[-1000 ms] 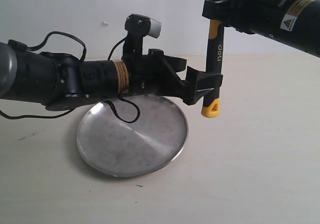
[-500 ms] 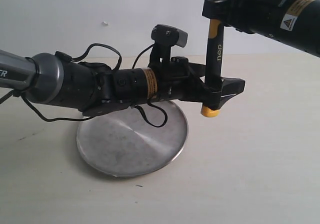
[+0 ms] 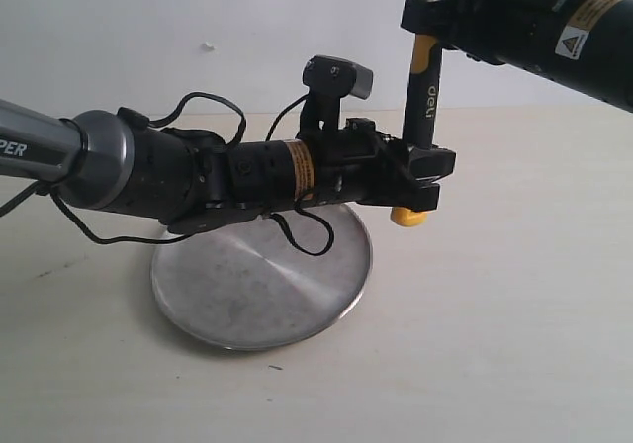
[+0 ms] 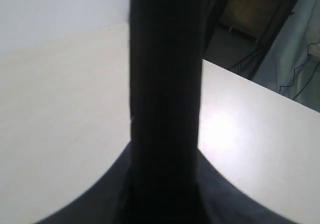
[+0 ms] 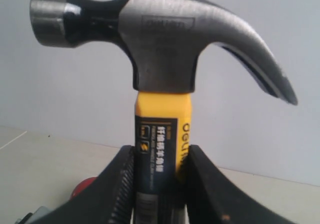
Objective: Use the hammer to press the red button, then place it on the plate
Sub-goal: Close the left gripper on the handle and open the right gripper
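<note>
While the plate sits nearest on the table, the left gripper reaches past its right rim and clamps the hammer low on the black handle, just above the yellow end. The hammer hangs upright, head up, and the right gripper pinches its yellow neck.

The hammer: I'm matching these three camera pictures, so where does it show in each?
Exterior view: the hammer stands upright, upper right of centre.
Left wrist view: its black handle fills the middle as a dark bar.
Right wrist view: head across the picture's top, yellow neck central.
Shared landmark: the pale tabletop.
</note>
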{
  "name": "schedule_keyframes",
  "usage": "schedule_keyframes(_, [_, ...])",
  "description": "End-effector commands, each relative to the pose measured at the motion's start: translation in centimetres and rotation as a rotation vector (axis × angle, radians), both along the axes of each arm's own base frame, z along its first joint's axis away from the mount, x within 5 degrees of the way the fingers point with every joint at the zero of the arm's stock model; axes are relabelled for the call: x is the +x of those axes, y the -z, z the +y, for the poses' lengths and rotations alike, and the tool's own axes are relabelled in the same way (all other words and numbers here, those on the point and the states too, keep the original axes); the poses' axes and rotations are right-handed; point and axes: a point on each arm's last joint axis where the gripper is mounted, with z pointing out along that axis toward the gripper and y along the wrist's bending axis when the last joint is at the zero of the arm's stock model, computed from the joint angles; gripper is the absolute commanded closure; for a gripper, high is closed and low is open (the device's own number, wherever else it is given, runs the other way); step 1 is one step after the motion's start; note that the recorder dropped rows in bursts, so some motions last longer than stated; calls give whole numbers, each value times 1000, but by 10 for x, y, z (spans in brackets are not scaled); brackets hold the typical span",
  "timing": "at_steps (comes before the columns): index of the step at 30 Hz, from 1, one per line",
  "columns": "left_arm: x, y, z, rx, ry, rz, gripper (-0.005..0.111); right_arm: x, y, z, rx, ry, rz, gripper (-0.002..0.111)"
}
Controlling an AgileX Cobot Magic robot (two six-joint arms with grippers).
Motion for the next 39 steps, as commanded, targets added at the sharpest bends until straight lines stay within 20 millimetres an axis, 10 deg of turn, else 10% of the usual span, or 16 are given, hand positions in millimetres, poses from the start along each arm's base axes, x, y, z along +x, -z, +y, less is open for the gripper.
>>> schedule_keyframes(1, [0,-1,-1,-13,2,2,107,-3,-14,1,51,-17,-84,108])
schedule_keyframes(7, [1,-7,-1,-85,-9,29,107,-3,-14,1,45,-19,-90,106])
schedule_keyframes(16, [-3,-18,0,-226,60,5,107,-4,-16,2,10,-41,-125,58])
schedule_keyframes(39, [7,-19,43,-269,279,-13,107,-33,-47,-19,-313,39,-176,55])
